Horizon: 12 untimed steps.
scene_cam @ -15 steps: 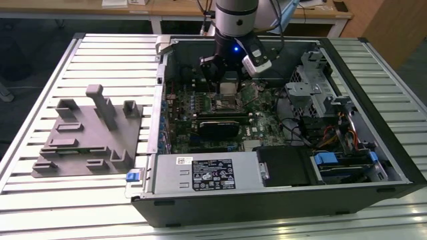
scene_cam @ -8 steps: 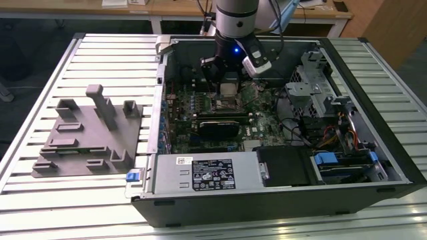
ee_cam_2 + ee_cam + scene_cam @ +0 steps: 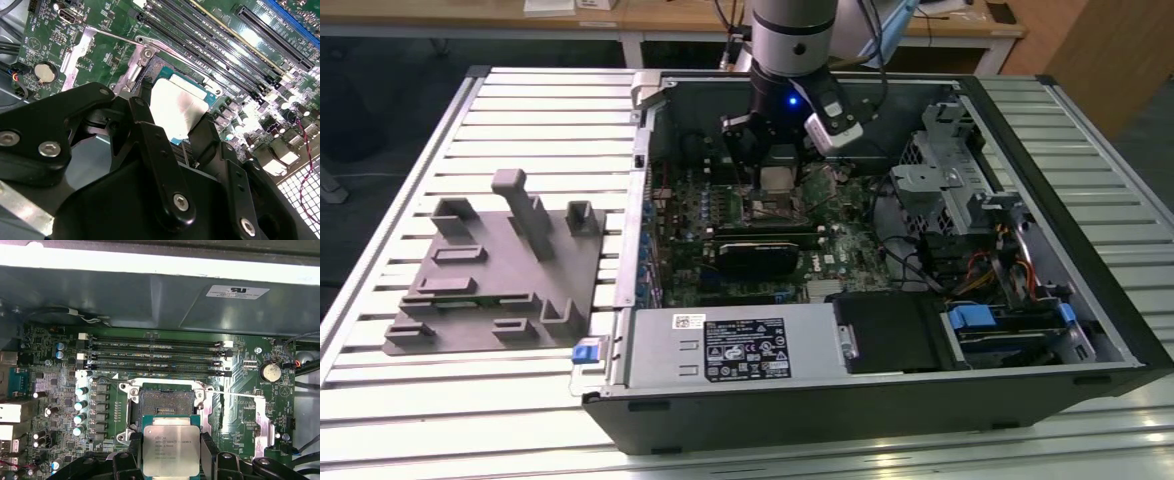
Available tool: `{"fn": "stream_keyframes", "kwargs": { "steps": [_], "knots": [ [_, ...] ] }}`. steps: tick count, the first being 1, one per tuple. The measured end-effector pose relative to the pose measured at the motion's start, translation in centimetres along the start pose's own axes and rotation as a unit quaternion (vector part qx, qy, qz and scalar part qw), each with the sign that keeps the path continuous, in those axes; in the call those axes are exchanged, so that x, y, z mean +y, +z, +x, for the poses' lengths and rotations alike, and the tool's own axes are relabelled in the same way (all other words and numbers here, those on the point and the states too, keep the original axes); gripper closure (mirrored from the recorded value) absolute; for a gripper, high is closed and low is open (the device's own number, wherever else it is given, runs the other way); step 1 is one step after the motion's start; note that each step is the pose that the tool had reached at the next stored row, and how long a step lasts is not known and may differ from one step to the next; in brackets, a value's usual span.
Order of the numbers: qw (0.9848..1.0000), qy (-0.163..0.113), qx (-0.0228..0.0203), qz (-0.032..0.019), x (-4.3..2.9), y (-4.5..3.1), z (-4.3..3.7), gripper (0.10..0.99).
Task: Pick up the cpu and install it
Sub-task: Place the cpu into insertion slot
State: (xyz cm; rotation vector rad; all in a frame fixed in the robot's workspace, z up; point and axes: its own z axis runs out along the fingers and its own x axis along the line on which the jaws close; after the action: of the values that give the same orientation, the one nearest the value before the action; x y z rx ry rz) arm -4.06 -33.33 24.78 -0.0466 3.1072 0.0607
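Cpu (image 3: 171, 450) pinched at opposite edges between the gripper's (image 3: 171, 444) two black fingers (image 3: 207, 456), held close over the one open socket (image 3: 167, 399). Arm (image 3: 790, 30) comes straight down into the computer case (image 3: 854, 412). One cpu; memory slots (image 3: 155, 358) on both sides of the socket.

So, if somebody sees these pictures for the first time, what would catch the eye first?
Probably the cpu, held between the black fingers of the gripper close to the empty socket on the green motherboard. In the exterior view, the open computer case takes up much of the slatted table, with a grey fixture plate at the exterior view's left.
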Motion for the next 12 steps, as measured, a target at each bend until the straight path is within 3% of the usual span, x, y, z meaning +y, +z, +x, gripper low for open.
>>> {"fn": "stream_keyframes", "kwargs": {
  "steps": [7,12],
  "knots": [
    [1.0,0.001,0.0,0.0,0.0,0.01,0.0,0.541],
    [0.9994,0.035,-0.0014,0.0011,0.0,0.02,-0.01,0.541]
  ]
}}
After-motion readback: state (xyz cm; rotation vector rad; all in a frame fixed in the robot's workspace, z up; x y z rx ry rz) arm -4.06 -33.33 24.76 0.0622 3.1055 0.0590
